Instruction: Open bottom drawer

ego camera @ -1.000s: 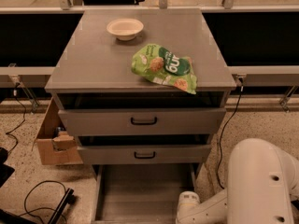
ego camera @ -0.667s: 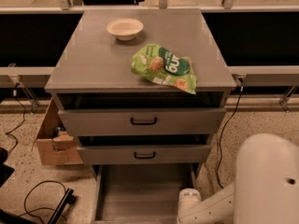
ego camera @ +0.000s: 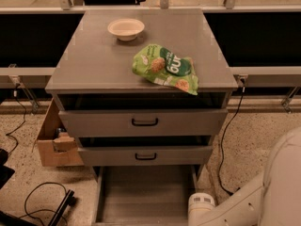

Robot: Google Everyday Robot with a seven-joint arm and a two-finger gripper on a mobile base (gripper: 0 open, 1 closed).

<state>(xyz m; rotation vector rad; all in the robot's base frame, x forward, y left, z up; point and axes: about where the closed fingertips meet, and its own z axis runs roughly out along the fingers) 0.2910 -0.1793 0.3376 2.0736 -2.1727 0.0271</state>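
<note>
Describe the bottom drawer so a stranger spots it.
Find the grey cabinet topped by a bowl and green bag. Its bottom drawer is lowest of three, the only one pulled far out, inside showing. The gripper is at the bottom right of the view.

Bottom drawer [ego camera: 146, 194]: grey metal, lowest of three, directly under middle drawer front [ego camera: 146, 155]. Pulled far out toward the camera, well forward of that front. Open tray seen from above: flat bare grey floor, thin upright side walls left and right, both running straight out from beneath the middle drawer front. Sits level and square, not skewed. Back end hidden in shadow under the middle drawer front. Near end cut by the lower frame edge, so own front panel and handle not visible. Looks narrower than the middle drawer front. Location of gripper: at the bottom right of the view.
</note>
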